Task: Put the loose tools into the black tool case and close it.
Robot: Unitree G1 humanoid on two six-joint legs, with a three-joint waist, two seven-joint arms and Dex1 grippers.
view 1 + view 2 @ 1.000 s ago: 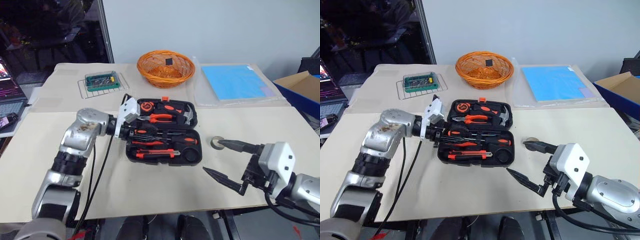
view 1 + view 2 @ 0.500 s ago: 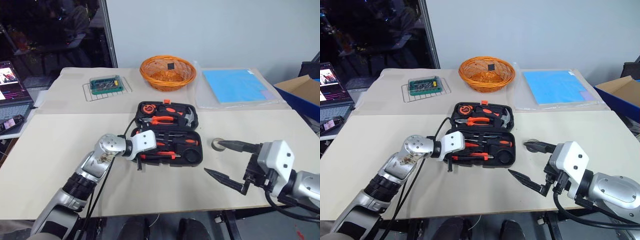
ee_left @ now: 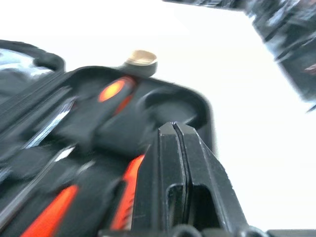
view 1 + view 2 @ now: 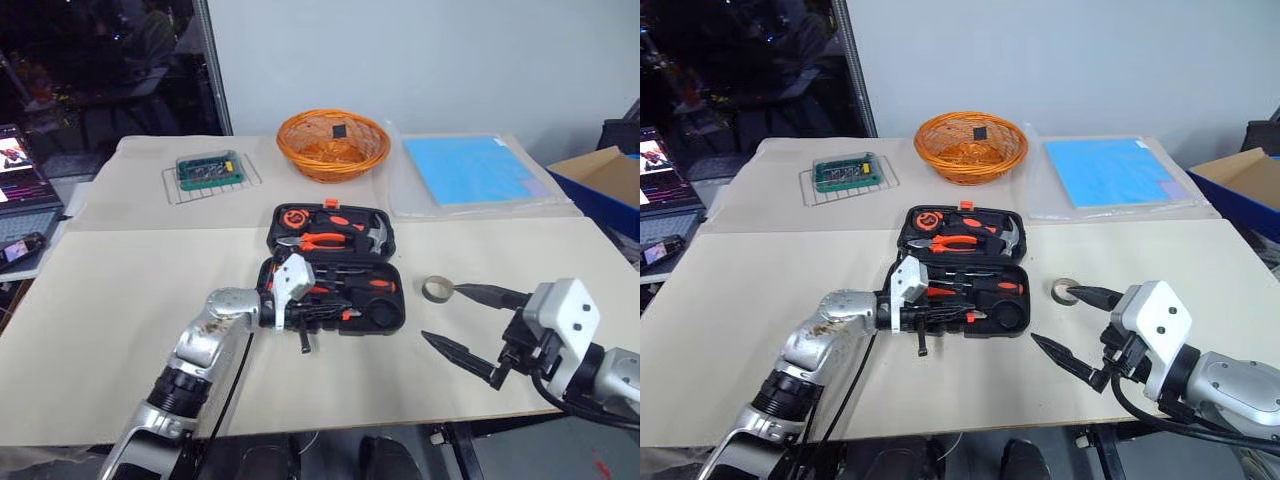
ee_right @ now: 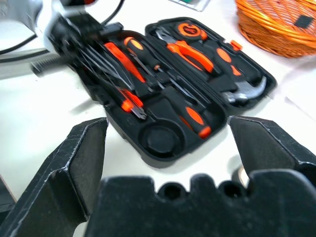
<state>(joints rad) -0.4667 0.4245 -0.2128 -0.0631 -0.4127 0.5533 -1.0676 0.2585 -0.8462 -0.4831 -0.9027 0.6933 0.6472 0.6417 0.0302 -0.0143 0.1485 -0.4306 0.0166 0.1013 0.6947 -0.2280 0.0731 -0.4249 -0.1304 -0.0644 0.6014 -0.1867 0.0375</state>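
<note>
Both arms reach over the desk (image 4: 120, 300).
Left claw (image 4: 305, 335) pinched empty over black tool case (image 4: 385, 245)'s near edge; right claw (image 4: 465, 325) wide beside tape ring (image 4: 435, 289).

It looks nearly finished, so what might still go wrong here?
The tape ring lies on the table outside the open case, right by one finger of the open right gripper; a clumsy close might knock it away. The shut left gripper sits at the case's front edge over the packed tools, so it might drag the case or jostle a screwdriver. Closing now would leave the ring out.
</note>
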